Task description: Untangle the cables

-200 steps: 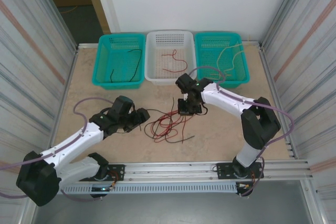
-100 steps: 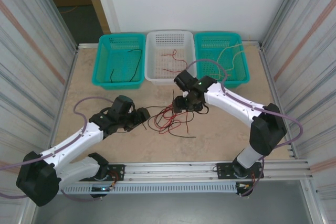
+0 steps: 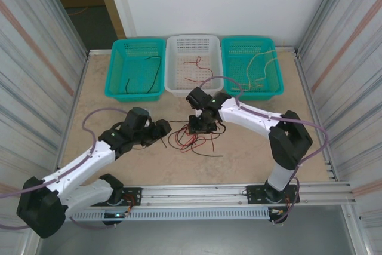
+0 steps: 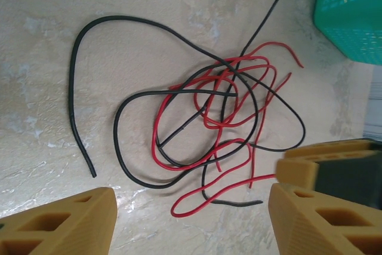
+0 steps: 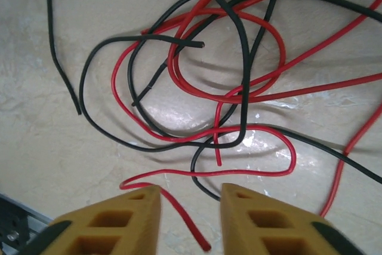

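Starting at mid-table, well away from the rail (image 3: 197, 192) carrying both arm bases: the left gripper (image 3: 164, 128) is hovering low over the tabletop (image 3: 239, 153), just beside the left side of the tangle. In the left wrist view this left gripper (image 4: 191, 207) is standing released, its fingers wide apart with nothing gripped between them. The cables (image 4: 221, 111) are lying ahead of it as one loose knot of red and black loops, and a long black strand (image 4: 74, 88) is arcing out free on one side. Also at mid-table, the cables (image 3: 191, 138) are resting flat on the tabletop between the two grippers. The right gripper (image 3: 200, 125) is hanging directly over the tangle's far edge, which makes it the nearer arm for a pick. In the right wrist view the right gripper (image 5: 191, 192) is showing its fingers partly parted, not clamped on anything. A loose red end (image 5: 185, 225) is lying in the gap between them, its long axis running slantwise across the opening, while the knot (image 5: 209, 88) is sitting straight ahead of the fingertips. Judgement: the coming grasp is depending on that red end being squared up between the fingers. At the far edge, three baskets are standing side by side: a teal basket (image 3: 138, 40) holding a black cable (image 3: 152, 70), a white basket (image 3: 192, 37) holding a red cable (image 3: 200, 70), and a second teal basket (image 3: 248, 39) holding a pale cable (image 3: 259, 67).
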